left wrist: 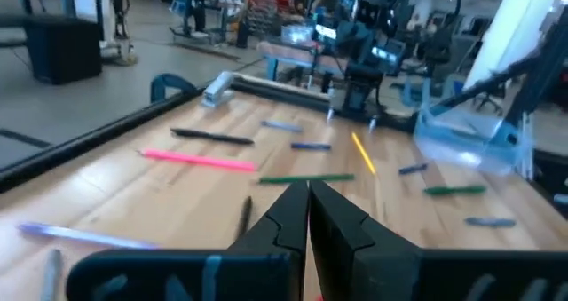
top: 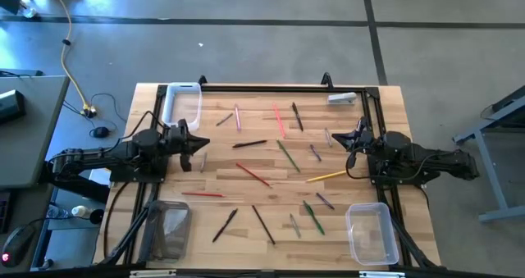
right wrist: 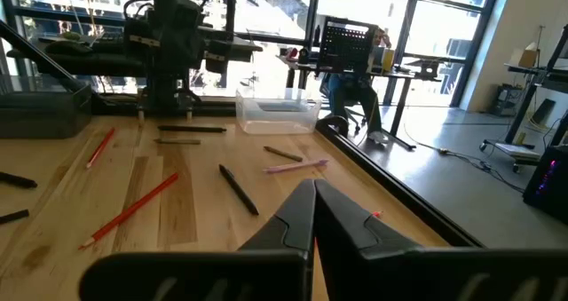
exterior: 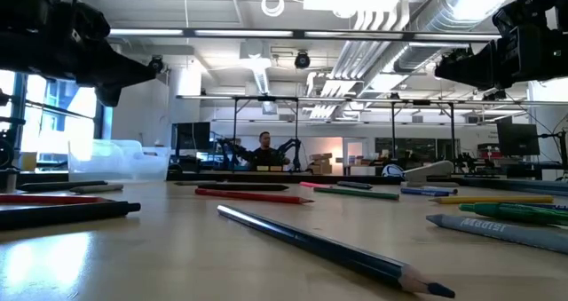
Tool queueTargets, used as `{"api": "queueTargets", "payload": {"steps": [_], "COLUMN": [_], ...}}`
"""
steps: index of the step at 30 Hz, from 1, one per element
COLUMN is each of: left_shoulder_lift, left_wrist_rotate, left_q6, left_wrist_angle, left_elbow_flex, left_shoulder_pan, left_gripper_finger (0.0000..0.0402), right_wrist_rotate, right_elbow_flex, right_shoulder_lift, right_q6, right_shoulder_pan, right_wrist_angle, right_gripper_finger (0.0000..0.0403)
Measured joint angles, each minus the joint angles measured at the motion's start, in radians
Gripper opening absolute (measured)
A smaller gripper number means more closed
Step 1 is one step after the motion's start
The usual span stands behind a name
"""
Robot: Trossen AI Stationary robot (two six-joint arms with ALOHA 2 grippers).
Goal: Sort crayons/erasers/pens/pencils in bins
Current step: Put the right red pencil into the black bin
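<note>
Wooden surface (top: 246, 198) lay strewn with unsorted sticks (top: 253, 175) between both end effectors, left (top: 199, 144) and right (top: 339, 139), fingers together; bins (top: 369, 231) looked empty.

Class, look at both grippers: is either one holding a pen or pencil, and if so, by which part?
Nothing is held. The left gripper and the right gripper are both shut with nothing between the fingers, above the table, where the pens and pencils lie.
</note>
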Motion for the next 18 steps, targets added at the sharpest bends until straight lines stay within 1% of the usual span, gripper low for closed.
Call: {"api": "queueTargets", "payload": {"steps": [2,3,6,10,14,18], "left_shoulder_lift": [0.002,0.002,0.008,0.046,0.13,0.241], "left_wrist_rotate": [-0.03,-0.029,0.017,0.032,0.032,0.031], "left_q6": [-0.006,-0.013,-0.036,-0.075,-0.077,-0.07], "left_wrist_angle": [0.05,0.071,0.125,0.104,0.076,0.08], "left_elbow_flex": [0.0,0.0,0.0,0.024,0.081,0.143], "left_shoulder_pan": [0.0,0.0,0.0,0.0,0.0,0.0], "left_gripper_finger": [0.0003,0.0003,0.0003,0.0,0.0,0.0], "right_wrist_rotate": [0.0,0.0,0.0,0.0,0.0,0.0], "right_elbow_flex": [0.0,0.0,0.0,0.0,0.0,0.0], "right_shoulder_lift": [0.0,0.0,0.0,0.0,0.0,0.0], "right_q6": [0.0,0.0,0.0,0.0,0.0,0.0], "right_shoulder_pan": [0.0,0.0,0.0,0.0,0.0,0.0], "right_wrist_angle": [0.0,0.0,0.0,0.0,0.0,0.0], "right_gripper_finger": [0.0,0.0,0.0,0.0,0.0,0.0]}}
